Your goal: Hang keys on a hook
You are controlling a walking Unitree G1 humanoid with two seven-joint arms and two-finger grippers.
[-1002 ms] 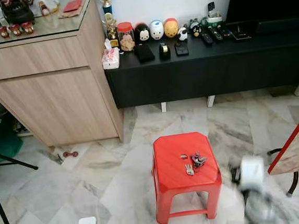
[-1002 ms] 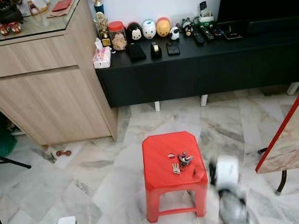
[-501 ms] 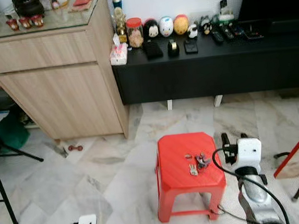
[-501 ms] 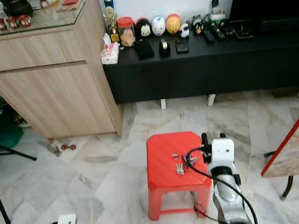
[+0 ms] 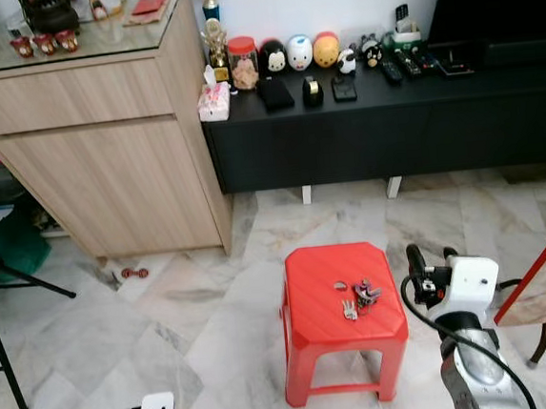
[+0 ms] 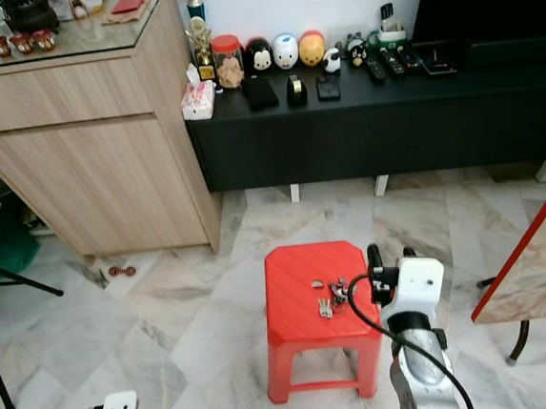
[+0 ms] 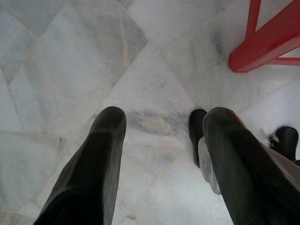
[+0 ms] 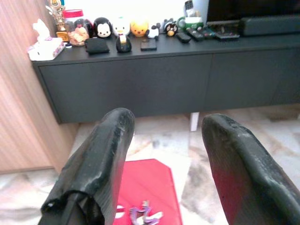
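The left gripper [image 7: 159,154] hangs low over the marble floor [image 7: 70,70], its two black fingers spread wide with nothing between them; a leg of the red stool [image 5: 343,299] is off to one side of it. To the left of the right gripper [image 5: 429,260], on the stool top, lie the keys [image 5: 358,296]. They are probably light, hard and loose, so they may slide and jingle apart; the ring where they join seems the best place to take hold. The right gripper stands just beside the stool's edge, wide open and empty. Its wrist view shows the keys [image 8: 143,216] below and in front of the fingers, and the black surface [image 8: 140,51] further ahead. No hook can be made out.
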